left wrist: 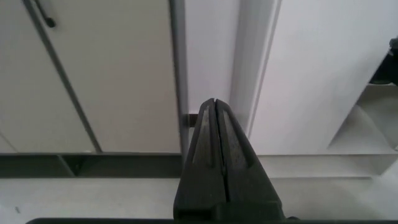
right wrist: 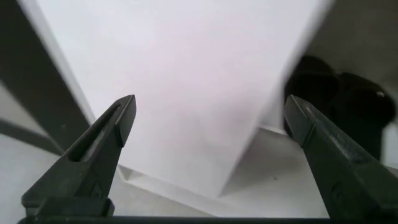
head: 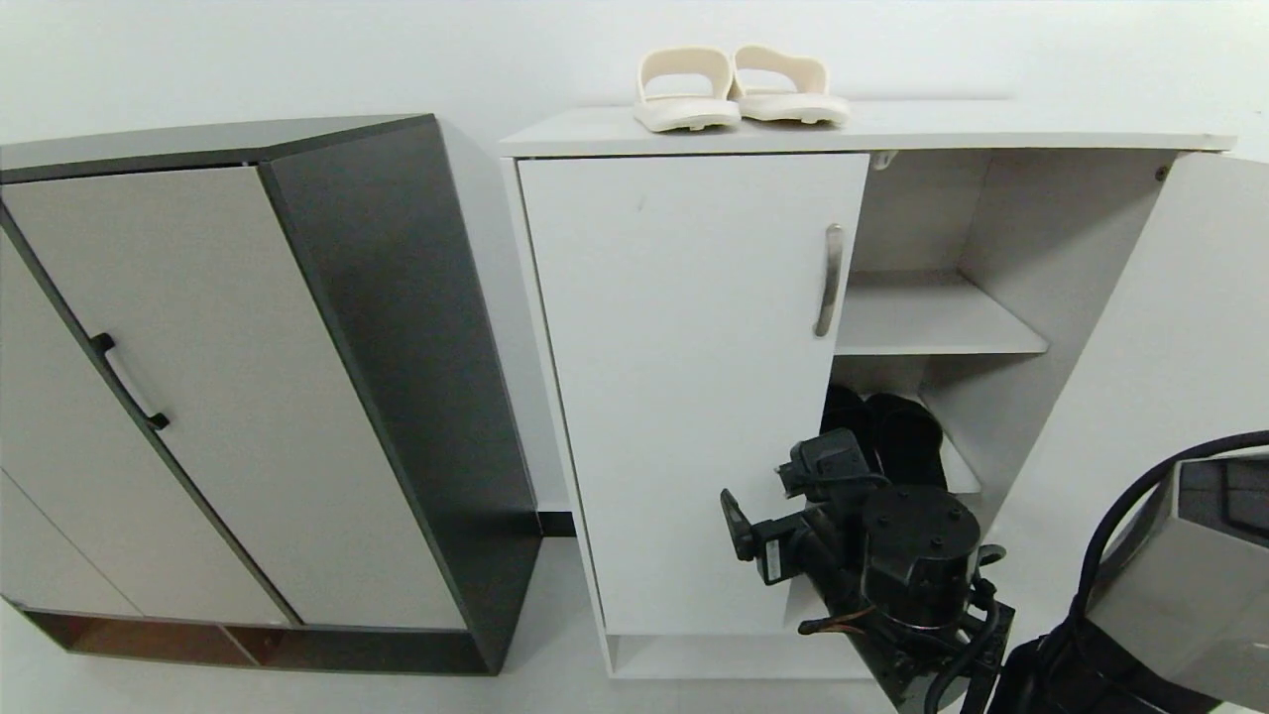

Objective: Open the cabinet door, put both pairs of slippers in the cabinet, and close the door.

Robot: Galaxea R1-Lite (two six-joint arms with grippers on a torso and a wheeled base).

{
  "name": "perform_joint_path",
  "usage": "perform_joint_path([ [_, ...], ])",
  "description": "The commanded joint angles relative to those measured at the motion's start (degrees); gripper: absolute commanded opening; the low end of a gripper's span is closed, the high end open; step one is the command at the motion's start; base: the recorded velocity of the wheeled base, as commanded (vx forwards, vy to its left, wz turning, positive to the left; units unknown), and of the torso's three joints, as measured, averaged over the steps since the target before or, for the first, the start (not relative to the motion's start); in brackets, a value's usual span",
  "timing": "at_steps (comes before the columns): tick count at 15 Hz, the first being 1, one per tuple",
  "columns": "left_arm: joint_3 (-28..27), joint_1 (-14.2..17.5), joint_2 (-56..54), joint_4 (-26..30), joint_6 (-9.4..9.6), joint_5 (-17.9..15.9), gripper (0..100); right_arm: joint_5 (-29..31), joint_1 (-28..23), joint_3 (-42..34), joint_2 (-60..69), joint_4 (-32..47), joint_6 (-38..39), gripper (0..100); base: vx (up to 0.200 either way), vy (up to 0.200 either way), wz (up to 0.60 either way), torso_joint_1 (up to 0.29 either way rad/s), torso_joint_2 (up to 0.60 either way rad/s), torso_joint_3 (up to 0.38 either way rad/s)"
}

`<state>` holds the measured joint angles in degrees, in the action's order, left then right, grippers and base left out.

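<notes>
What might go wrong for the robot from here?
The cream slide slippers sit on the white cabinet's top near its front edge; a poor grab might knock one off. The open right gripper hangs close to the shut left door and the black slippers on the lower shelf; it might bump either.

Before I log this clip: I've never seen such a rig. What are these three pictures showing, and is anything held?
It is a wheeled robot with two arms. The large picture comes from a camera on its head, facing a white cabinet whose right door stands open. The other two come from cameras on its wrists, each looking past its own gripper. The left gripper is shut on nothing. The right gripper is open and empty, pointed toward the lower shelf, where a black pair of slippers lies. A cream pair of slippers sits on the cabinet's top. A dark cabinet stands to the left, closed.
</notes>
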<state>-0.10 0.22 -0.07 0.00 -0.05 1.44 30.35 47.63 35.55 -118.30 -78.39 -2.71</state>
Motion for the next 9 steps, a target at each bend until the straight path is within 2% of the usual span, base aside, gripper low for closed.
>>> perform_joint_path([
  [1,0.01,0.04,0.07,0.00,-0.04,0.06,0,-0.03,-0.43,-0.66,-1.15,-0.63,-0.72,100,0.000,0.000,0.00,0.000,0.00,0.000],
  [6,0.01,0.04,0.07,0.00,-0.04,0.06,0,-2.14,-1.40,-2.76,-3.78,-9.77,-4.24,100,0.000,0.000,0.00,0.000,0.00,0.000],
  [9,0.01,0.04,0.07,0.00,-0.13,0.06,0,-2.84,-1.49,-3.38,-3.69,-11.09,-4.85,100,0.000,0.000,0.00,0.000,0.00,0.000],
])
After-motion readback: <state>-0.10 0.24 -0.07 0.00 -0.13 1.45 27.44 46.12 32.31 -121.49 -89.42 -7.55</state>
